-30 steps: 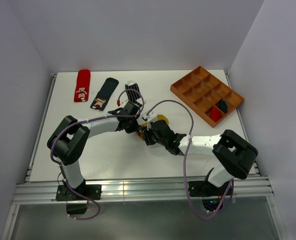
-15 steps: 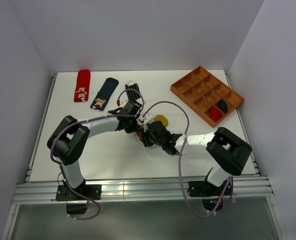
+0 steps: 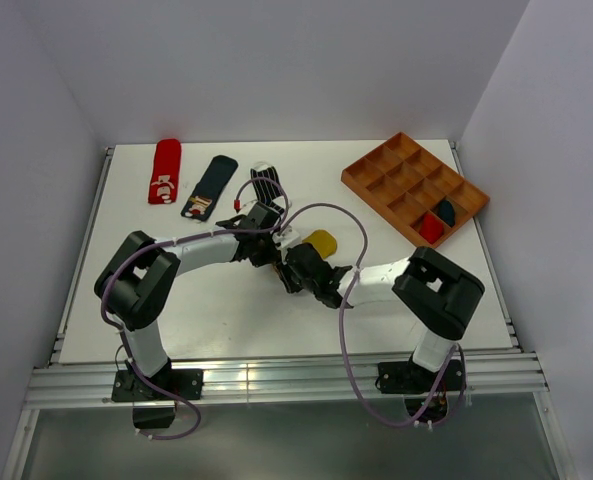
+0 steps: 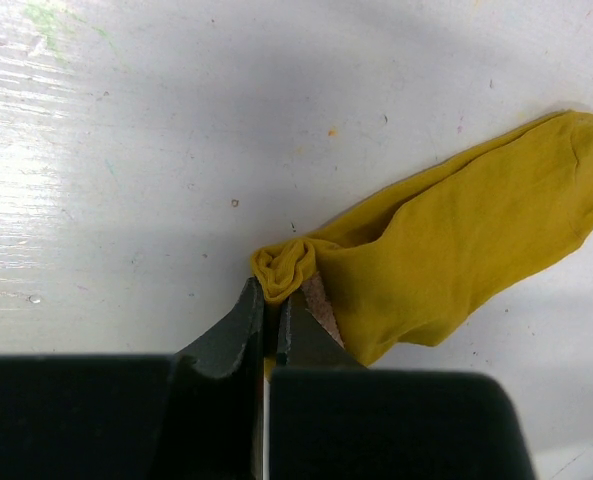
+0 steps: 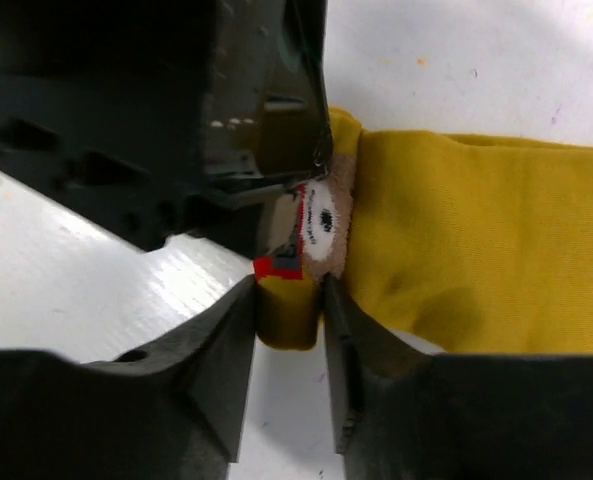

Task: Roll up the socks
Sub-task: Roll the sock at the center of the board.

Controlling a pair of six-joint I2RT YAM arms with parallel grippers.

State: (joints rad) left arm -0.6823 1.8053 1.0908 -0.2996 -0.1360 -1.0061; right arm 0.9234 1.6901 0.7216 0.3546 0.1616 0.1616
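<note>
The mustard sock (image 4: 456, 240) lies flat on the worktop (image 4: 126, 120), near its centre, with one end bunched into a small roll. The left jaws are clamped together on that bunched end. The right jaws grip the same end from the opposite side, the folded fabric filling the gap between them.

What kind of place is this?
Probably a robot lab bench: two arms at a white table, plain walls boxing it in, socks and a wooden tray laid out.
</note>
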